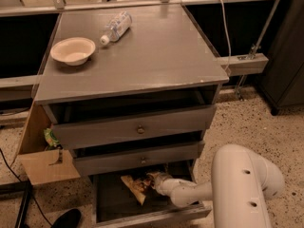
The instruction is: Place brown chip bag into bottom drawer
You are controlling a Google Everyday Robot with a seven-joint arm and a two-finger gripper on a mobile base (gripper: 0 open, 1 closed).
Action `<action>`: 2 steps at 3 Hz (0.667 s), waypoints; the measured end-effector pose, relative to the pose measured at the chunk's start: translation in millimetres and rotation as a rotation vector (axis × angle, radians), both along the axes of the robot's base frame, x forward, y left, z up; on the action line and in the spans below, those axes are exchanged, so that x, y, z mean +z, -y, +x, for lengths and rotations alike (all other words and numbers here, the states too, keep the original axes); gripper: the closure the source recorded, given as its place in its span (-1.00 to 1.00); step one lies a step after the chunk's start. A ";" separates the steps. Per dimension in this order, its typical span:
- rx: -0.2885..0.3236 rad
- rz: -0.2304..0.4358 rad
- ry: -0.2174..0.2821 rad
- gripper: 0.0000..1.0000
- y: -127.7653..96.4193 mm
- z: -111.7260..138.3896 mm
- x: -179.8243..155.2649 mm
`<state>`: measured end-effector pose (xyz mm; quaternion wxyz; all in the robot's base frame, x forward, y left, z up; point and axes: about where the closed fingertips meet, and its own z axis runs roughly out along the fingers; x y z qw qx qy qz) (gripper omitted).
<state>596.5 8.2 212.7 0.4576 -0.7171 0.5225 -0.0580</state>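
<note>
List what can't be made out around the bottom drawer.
Camera view: gripper, inside the bottom drawer beside the brown chip bag: its contact with the bag is lost in shadow.
Camera view: the bag's rear edge and the drawer's back, covered by the middle drawer.

No lettering seems legible, even on the bottle (114, 26).

The brown chip bag (134, 186) is marked in dark brown and yellow; the bottom drawer (110, 204) is floored in dark grey; the gripper (155, 179), coloured off-white, is seen inside that drawer at the bag's right edge; the cabinet top (152, 61) is painted flat grey; the bowl (73, 50) is coloured cream; the floor (247, 122) is speckled beige with dark flecks; the green packet (50, 137) is seen against a tan cardboard box (47, 167).
</note>
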 end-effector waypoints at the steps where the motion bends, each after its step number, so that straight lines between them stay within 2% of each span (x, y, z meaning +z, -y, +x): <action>1: -0.016 0.015 0.006 1.00 0.4 2.5 -9.1; 2: -0.030 0.034 0.003 1.00 1.3 7.9 -27.0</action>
